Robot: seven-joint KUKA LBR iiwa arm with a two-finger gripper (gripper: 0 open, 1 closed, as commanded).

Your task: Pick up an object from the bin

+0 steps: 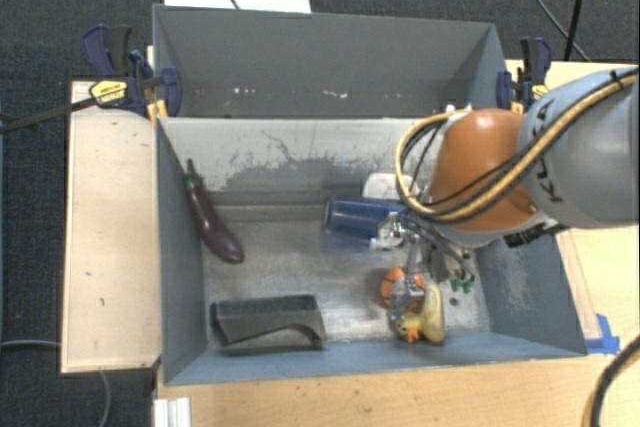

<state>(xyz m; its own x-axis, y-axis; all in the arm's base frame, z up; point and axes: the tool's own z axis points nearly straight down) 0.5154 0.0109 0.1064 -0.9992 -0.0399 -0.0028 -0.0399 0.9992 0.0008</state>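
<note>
My gripper (412, 287) reaches down under the orange wrist cover at the bin's front right. Its tips stand just above a yellow rubber duck (428, 319) with an orange patch, which lies near the front wall. A small orange thing (388, 283) lies just left of the fingers. A dark blue cylinder (355, 217) lies on its side behind the gripper, with a white thing (381, 185) past it.
A purple toy eggplant (212, 223) lies along the left wall. A dark grey wedge-shaped piece (266, 322) rests at the front left. The arm and its orange cover hang over the right side of the bin.
</note>
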